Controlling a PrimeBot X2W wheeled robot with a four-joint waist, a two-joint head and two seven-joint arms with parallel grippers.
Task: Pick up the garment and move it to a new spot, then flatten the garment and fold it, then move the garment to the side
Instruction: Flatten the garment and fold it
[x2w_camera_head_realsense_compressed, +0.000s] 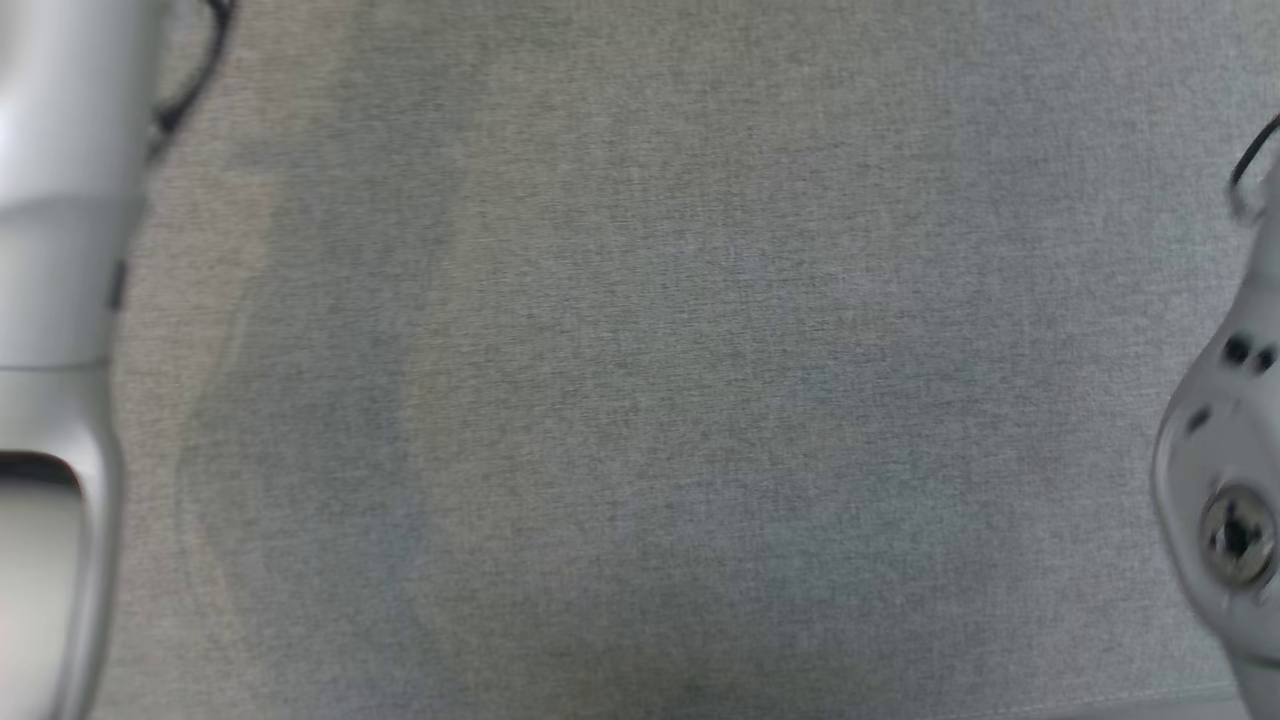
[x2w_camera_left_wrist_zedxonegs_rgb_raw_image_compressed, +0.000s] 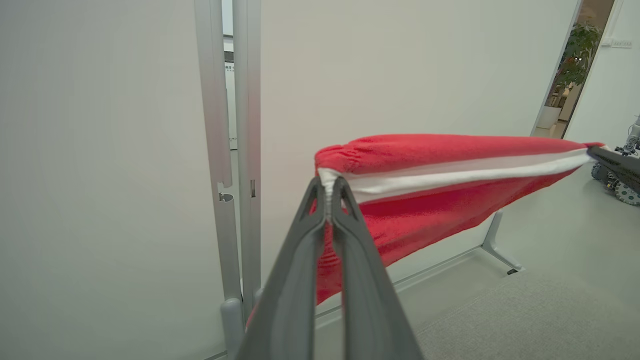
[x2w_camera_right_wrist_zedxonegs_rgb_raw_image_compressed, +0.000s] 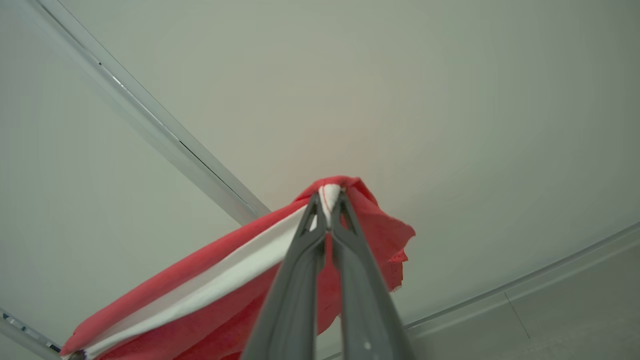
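Gripping one end of the red, white-banded garment (x2w_camera_left_wrist_zedxonegs_rgb_raw_image_compressed: 440, 210) tightly with the closed left end effector (x2w_camera_left_wrist_zedxonegs_rgb_raw_image_compressed: 327, 187), pinching the opposite end with the closed right end effector (x2w_camera_right_wrist_zedxonegs_rgb_raw_image_compressed: 327, 197). Stretching it taut in the air, apparently above the grey bench (x2w_camera_head_realsense_compressed: 640, 400), probably spreading the cloth before lowering it flat onto the bench for folding.

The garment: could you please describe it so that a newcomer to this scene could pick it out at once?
Look before the pale partition wall with its metal post. There the garment hangs in the air, stretched between the left gripper and the right gripper, both shut on it. It is the one bright red thing, with a white band along its held edge.
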